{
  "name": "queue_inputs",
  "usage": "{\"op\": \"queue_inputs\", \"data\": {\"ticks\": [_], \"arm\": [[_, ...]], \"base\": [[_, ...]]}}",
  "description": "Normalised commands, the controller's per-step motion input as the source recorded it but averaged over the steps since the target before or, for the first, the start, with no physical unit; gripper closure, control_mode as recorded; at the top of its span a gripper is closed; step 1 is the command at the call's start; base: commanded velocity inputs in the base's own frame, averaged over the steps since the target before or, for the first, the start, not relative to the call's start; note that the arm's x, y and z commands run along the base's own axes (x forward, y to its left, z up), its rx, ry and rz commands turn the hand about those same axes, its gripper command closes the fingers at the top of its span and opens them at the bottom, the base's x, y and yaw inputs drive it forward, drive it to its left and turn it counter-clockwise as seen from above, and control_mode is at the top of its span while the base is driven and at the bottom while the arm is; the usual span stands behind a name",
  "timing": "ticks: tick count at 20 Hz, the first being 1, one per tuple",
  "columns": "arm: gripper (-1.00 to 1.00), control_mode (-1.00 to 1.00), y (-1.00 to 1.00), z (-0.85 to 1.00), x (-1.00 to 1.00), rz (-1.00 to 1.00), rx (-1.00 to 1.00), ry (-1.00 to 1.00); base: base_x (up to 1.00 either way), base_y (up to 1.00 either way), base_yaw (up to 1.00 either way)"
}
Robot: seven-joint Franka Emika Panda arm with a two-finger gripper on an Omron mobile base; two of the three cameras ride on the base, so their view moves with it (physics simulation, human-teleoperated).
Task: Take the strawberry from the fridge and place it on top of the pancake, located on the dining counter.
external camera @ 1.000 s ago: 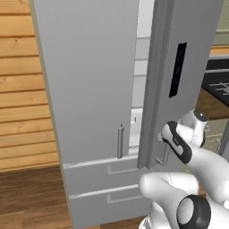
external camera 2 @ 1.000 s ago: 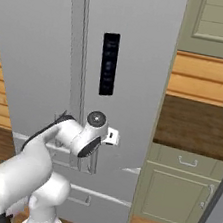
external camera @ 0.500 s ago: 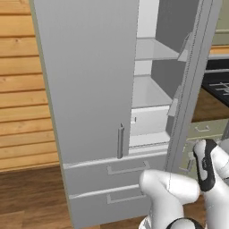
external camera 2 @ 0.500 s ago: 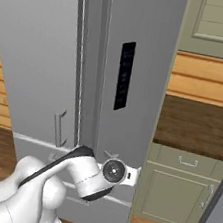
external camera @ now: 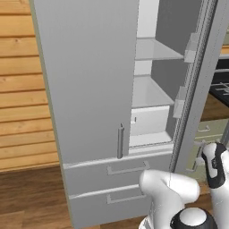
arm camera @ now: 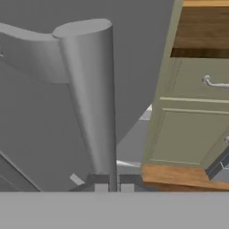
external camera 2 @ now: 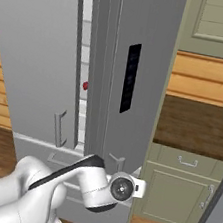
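— What's hard to make out?
— Left of the tool (arm camera: 113, 188), the tall light-grey double-door fridge (external camera: 89, 89) has one door open; it hides much of the shelves.
— And the berry?
— One tiny bright red strawberry (external camera 2: 85, 85), just a speck in the door gap, above-left of the tool.
— The tool?
— Clenched on the grey vertical bar handle (arm camera: 91, 112); its tips barely show.

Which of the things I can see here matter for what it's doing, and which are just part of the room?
Part of the job: fridge; strawberry inside it; door handle; gripper, shut on that handle.
Just there: green cabinets; wooden worktop; plank wall.
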Motion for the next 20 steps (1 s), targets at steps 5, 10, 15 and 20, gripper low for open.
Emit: {"op": "queue_inputs", "data": {"ticks": [5, 10, 15, 20], "arm": [[-1.0, -1.0, -0.47, 0.03, -0.28, -0.06, 0.01, 0.05], [-1.0, -1.0, -0.04, 0.35, -0.88, -0.08, -0.13, 0.06], [-1.0, -1.0, 0.68, 0.9, -0.74, -0.07, -0.41, 0.08], [-1.0, -1.0, 0.81, 1.0, -0.23, -0.09, -0.46, 0.26]], "base": [[0.0, 0.0, 0.0], [0.0, 0.0, 0.0], [0.0, 0.0, 0.0], [0.0, 0.0, 0.0]]}}
